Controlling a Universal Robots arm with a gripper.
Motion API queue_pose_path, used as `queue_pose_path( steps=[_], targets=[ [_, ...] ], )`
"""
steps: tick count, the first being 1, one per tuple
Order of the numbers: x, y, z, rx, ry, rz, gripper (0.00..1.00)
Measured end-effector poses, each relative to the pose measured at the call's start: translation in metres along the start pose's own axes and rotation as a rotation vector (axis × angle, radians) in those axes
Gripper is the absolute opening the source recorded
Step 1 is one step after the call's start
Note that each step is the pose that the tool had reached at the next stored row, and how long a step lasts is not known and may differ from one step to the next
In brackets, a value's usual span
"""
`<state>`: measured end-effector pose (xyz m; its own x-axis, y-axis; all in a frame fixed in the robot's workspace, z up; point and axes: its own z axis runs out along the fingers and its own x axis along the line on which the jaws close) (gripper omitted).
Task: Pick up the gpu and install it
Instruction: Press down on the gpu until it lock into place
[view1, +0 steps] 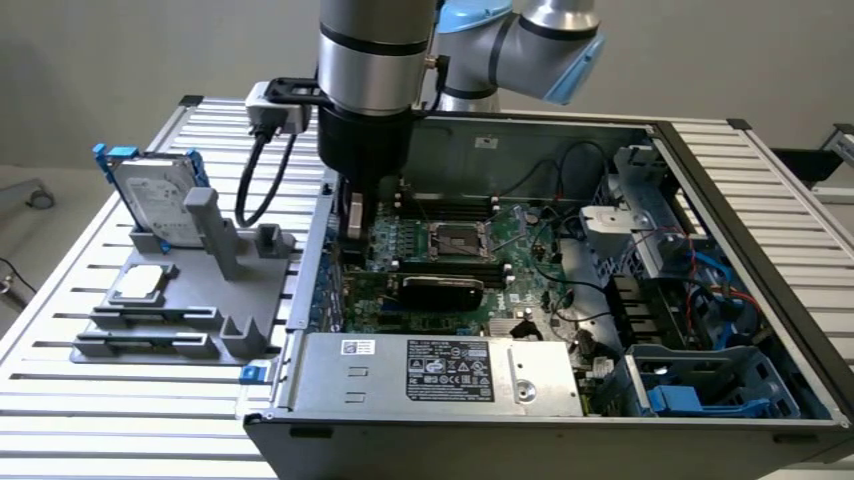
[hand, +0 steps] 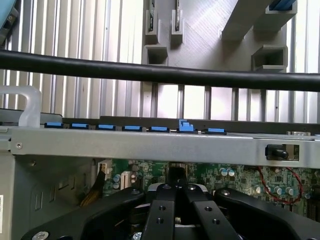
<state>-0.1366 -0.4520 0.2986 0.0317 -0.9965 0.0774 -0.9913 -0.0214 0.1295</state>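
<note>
The gpu (view1: 441, 290) stands on edge across the motherboard (view1: 514, 250) inside the open computer case (view1: 747, 200), black cover facing outward, just below the processor socket (view1: 451, 238). The gripper (view1: 354, 235) is lowered into the case beside the wall on the exterior view's left, near the card's end, fingers (hand: 161, 210) pressed together; contact with the card cannot be determined. Outside that wall, the grey fixture (view1: 174, 330) carries the hard drive (view1: 150, 200).

**Colours Across the Open Computer Case**

Green motherboard (view1: 461, 262) inside a grey metal case (view1: 441, 455). Black gpu (view1: 442, 291) cover. Silver hard drive (view1: 150, 195) with blue rails. Grey fixture (view1: 154, 335) on a silvery, ribbed desk (view1: 94, 425). Black gripper (hand: 176, 200); blue slot clips (hand: 186, 127).
</note>
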Motion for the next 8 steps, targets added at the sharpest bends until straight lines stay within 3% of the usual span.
queue_pose_path(
  steps=[8],
  targets=[
    [-0.0002, 0.0006, 0.0016, 0.0012, 0.0000, 0.001, 0.11]
  ],
)
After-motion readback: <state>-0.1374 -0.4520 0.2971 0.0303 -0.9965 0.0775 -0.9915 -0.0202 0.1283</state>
